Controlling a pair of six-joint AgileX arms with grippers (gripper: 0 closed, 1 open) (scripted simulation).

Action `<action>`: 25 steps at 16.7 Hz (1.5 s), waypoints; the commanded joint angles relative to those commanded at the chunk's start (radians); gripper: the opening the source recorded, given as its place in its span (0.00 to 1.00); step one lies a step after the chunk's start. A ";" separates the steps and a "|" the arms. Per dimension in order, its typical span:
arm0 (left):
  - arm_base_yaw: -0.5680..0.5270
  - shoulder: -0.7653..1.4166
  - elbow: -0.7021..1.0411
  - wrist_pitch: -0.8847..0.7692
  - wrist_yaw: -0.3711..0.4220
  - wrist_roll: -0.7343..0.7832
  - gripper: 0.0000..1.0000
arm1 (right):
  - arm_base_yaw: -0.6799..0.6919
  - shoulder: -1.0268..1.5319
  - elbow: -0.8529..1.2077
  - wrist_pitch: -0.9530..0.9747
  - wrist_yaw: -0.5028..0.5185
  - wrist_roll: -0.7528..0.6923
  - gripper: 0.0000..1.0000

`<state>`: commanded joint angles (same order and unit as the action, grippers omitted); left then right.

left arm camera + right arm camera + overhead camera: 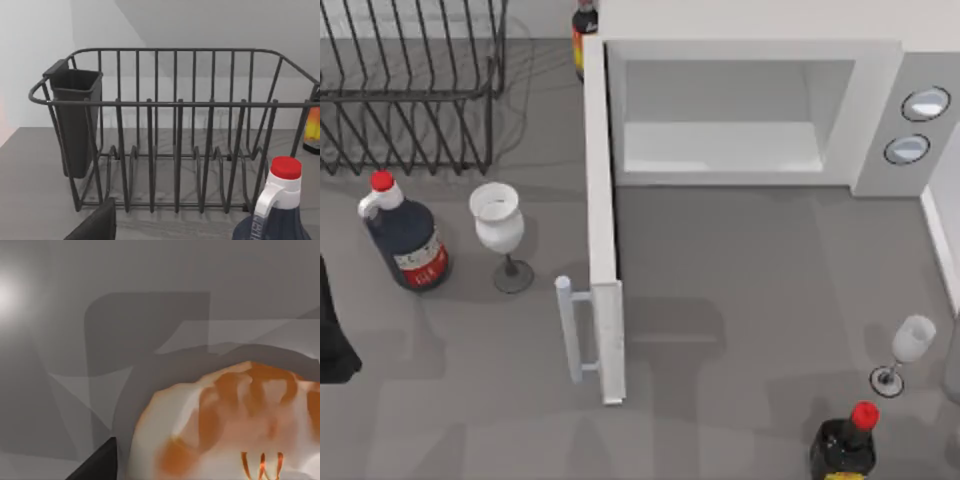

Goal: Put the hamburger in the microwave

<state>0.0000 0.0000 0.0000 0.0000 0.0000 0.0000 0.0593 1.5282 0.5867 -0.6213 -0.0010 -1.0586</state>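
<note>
The microwave (740,110) door stands wide open — ready for loading. The right wrist camera sits close over the hamburger (235,430); jaws' state: cannot tell.

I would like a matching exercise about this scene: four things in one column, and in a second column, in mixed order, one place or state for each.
Things
1. microwave door
2. dish rack
3. hamburger
4. large wine glass

Places or states
A. close under the right wrist camera
B. at the table's back left
C. swung open
D. standing upright beside a red-capped bottle, left of the door

Pairs: 1-C, 2-B, 3-A, 4-D
</note>
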 joint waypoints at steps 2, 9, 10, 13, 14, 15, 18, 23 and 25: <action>0.000 0.000 0.000 0.000 0.000 0.000 1.00 | 0.001 0.025 -0.020 0.037 0.000 0.002 1.00; 0.000 0.000 0.000 0.000 0.000 0.000 1.00 | 0.001 0.027 -0.021 0.039 0.000 0.002 0.77; 0.000 0.000 0.000 0.000 0.000 0.000 1.00 | 0.001 0.027 -0.021 0.039 0.000 0.002 0.70; 0.000 0.000 0.000 0.000 0.000 0.000 1.00 | 0.001 0.027 -0.021 0.039 0.000 0.002 0.47; 0.000 0.000 0.000 0.000 0.000 0.000 1.00 | 0.001 0.027 -0.021 0.039 0.000 0.002 0.40; 0.000 0.000 0.000 0.000 0.000 0.000 1.00 | 0.001 0.027 -0.021 0.039 0.000 0.002 0.32; 0.000 0.000 0.000 0.000 0.000 0.000 1.00 | 0.001 0.027 -0.021 0.039 0.000 0.002 0.10; 0.000 0.000 0.000 0.000 0.000 0.000 1.00 | 0.001 0.027 -0.021 0.039 0.000 0.002 0.00; 0.000 0.000 0.000 0.000 0.000 0.000 1.00 | 0.001 0.027 -0.021 0.039 0.000 0.002 0.00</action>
<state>0.0000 0.0000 0.0000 0.0000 0.0000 0.0000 0.0606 1.5556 0.5655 -0.5819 -0.0011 -1.0569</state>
